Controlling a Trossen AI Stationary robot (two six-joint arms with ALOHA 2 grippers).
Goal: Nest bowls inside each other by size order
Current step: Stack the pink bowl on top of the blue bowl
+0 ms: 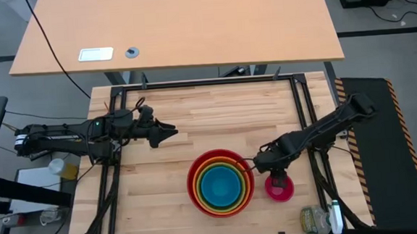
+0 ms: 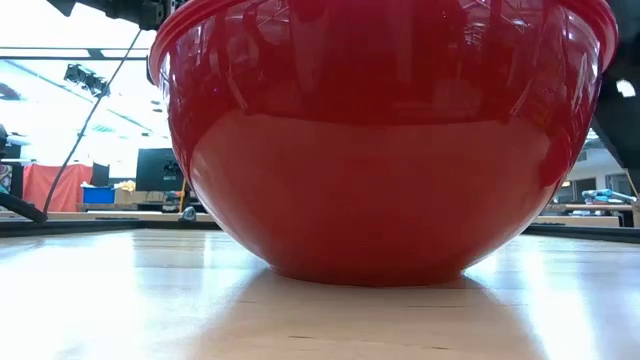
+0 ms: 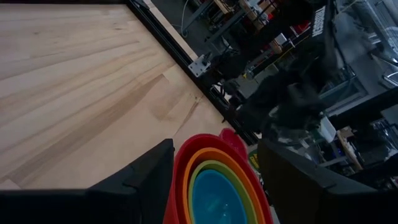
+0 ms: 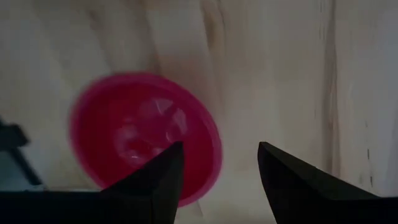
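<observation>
Four bowls stand nested on the table near its near edge: red [image 1: 194,185] outermost, then orange [image 1: 250,189], lime green [image 1: 198,177] and blue [image 1: 221,186] innermost. The red bowl's wall [image 2: 380,150] fills the low view. The stack also shows in the left wrist view [image 3: 214,186]. The small magenta pink bowl [image 1: 281,191] stands upright on the table just right of the stack. My right gripper [image 1: 275,175] is open and hovers over the pink bowl's rim [image 4: 208,155], one finger above the bowl and one outside it. My left gripper [image 1: 172,132] is open and empty at the table's left middle.
A jar [image 1: 315,219] and a white object [image 1: 336,216] lie at the table's near right corner. Black frame rails [image 1: 302,104] run along the table's sides. Bare wood [image 1: 216,116] lies between the two arms and the far edge.
</observation>
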